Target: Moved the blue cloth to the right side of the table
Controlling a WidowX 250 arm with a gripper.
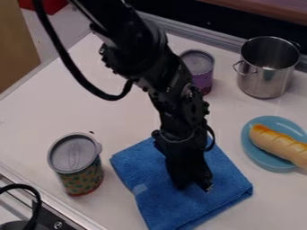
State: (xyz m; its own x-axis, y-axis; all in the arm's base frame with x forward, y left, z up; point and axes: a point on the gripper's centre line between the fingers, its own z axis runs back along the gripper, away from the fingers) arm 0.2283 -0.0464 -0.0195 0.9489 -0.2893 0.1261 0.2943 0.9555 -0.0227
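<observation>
Blue cloth point(174, 204) is folded on the table point(114, 108), directly under your gripper point(194, 185), with the plate point(260, 157) up to its right. You probably want straight down, no sideways shift. Can't tell if you're open or closed though.

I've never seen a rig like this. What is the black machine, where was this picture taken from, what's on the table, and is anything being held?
The machine is a robot arm, entering from the top edge. The black tool at its end does the grasping. A fixed camera looks down at a slant on the table.

The tool is down at a folded blue cloth; I can't tell whether it grips it. To the picture's left stands a patterned can, behind the arm a purple can, at upper right a metal pot. Below the pot, a blue plate bears bread.
</observation>
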